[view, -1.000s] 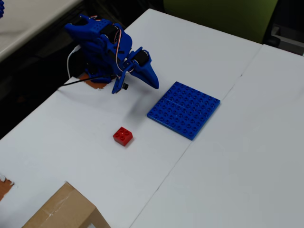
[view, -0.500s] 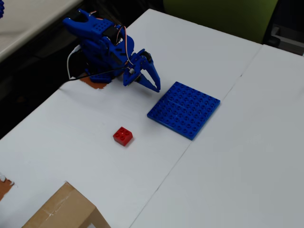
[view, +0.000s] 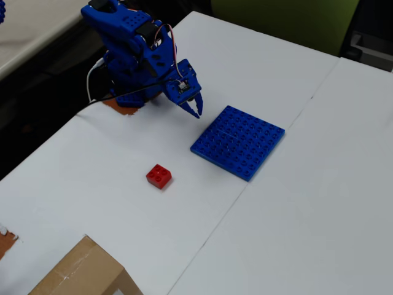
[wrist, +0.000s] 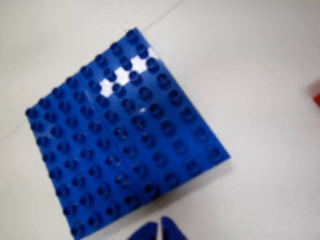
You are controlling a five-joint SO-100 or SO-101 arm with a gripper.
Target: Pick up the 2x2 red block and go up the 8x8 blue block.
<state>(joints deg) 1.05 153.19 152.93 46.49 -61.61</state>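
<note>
In the overhead view the 2x2 red block [view: 159,176] sat alone on the white table [view: 295,233], well left of the 8x8 blue block [view: 237,141]. The gripper [view: 197,112] hung empty, jaws nearly closed. Pickup hadn't begun; it needed to swing toward the red block and open.

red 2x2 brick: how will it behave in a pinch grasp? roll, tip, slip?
The red brick looks rigid, so it likely won't deform under the hand. It sits flat and squat on the white table, so rolling or tipping seems unlikely. Its glossy plastic sides may slip, and being small it probably slides if nudged.
</note>
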